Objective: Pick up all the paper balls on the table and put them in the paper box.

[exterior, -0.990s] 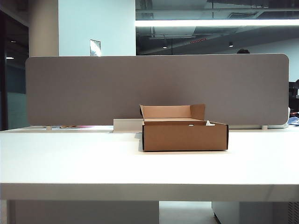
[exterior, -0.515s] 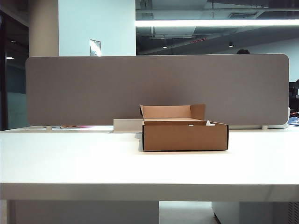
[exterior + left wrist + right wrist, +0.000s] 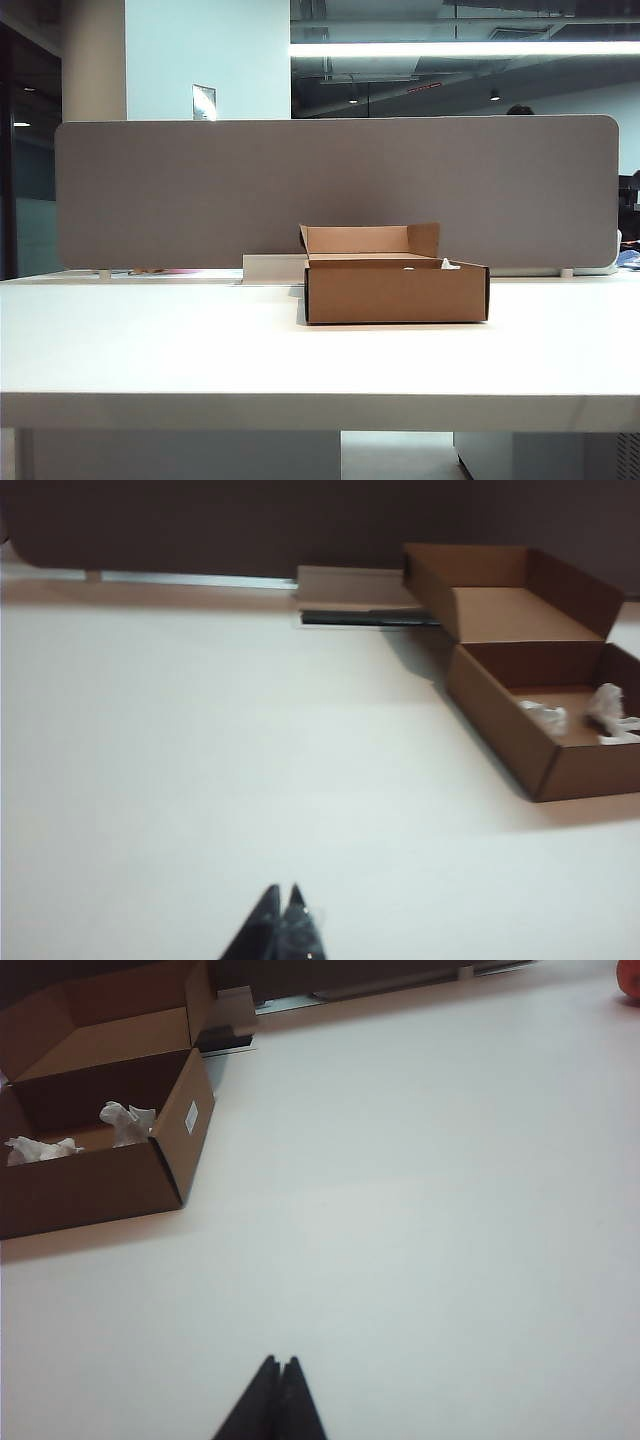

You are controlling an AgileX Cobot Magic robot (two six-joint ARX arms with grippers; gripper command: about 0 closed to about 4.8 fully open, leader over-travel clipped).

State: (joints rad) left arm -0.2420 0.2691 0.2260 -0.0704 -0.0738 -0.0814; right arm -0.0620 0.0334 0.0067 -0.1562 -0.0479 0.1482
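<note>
Well ahead of your left gripper (image 3: 283,892), whose jaws are pressed together and empty, the paper balls (image 3: 545,716) lie inside the paper box (image 3: 500,735). Your right gripper (image 3: 279,1362) is likewise closed, the box well apart across the bare table (image 3: 420,1210).

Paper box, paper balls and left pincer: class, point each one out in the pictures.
paper box (image 3: 396,292): exterior view, on its brown front wall.
paper balls (image 3: 606,702): left wrist view, on a white wad inside the box.
left pincer (image 3: 283,908): left wrist view, at its shut fingertips above the table.
</note>
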